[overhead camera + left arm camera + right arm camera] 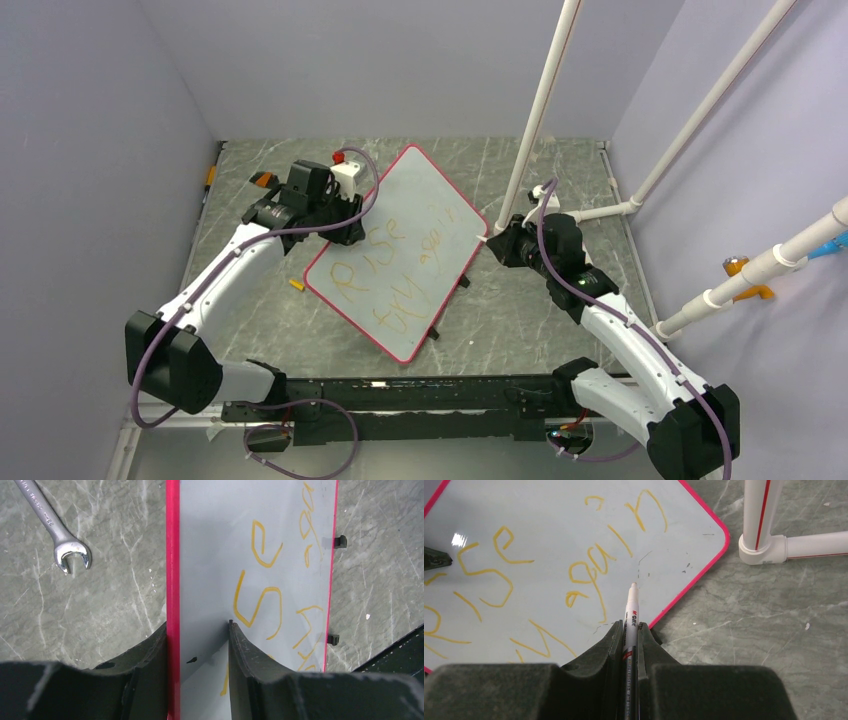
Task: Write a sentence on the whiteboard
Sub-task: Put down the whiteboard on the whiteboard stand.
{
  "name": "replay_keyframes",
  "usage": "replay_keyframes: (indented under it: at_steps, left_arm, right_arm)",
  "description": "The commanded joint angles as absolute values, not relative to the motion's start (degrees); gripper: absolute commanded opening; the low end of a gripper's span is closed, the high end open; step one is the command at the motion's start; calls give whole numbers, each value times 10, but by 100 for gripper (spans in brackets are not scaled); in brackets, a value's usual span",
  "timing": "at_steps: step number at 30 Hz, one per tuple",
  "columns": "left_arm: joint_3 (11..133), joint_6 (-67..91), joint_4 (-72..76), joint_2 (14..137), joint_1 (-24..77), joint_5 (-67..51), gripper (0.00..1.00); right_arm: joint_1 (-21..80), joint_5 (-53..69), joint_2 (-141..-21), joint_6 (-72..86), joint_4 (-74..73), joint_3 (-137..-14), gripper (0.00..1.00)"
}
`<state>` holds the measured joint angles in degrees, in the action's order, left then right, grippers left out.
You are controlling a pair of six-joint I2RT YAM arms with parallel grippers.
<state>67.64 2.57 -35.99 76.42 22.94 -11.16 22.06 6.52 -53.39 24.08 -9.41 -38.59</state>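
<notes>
The whiteboard (425, 195) (210, 550) (549, 515) lies slanted on the table, pale with a pink rim. The sentence (390, 270) (265, 597) (589, 575) runs across it in orange-yellow letters, roughly "Rise try again". My left gripper (340, 222) (197, 625) is open astride the board's left rim, one finger outside the rim and the other over the board face. My right gripper (497, 243) (628, 625) is shut on a white marker pen (631, 605). The pen's tip points at the board near its right corner, just past "again".
A steel wrench (60, 535) lies on the table left of the board. A small yellow piece (296, 285) sits by the board's near-left edge. Black clips (340, 541) stick out of the near-right rim. White pipes (540, 110) (769, 545) stand right of the board.
</notes>
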Motion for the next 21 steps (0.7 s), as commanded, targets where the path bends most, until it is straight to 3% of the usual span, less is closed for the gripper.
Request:
replay_keyframes:
  at_steps: [1,21]
  left_arm:
    - [657,-47,-427,781,234,-37,41]
    - [663,-40,-428,787,231,-53,55]
  right_arm:
    - [222,68,-526,246,-67,-385,0]
    - [222,69,-528,247,-62,-380,0]
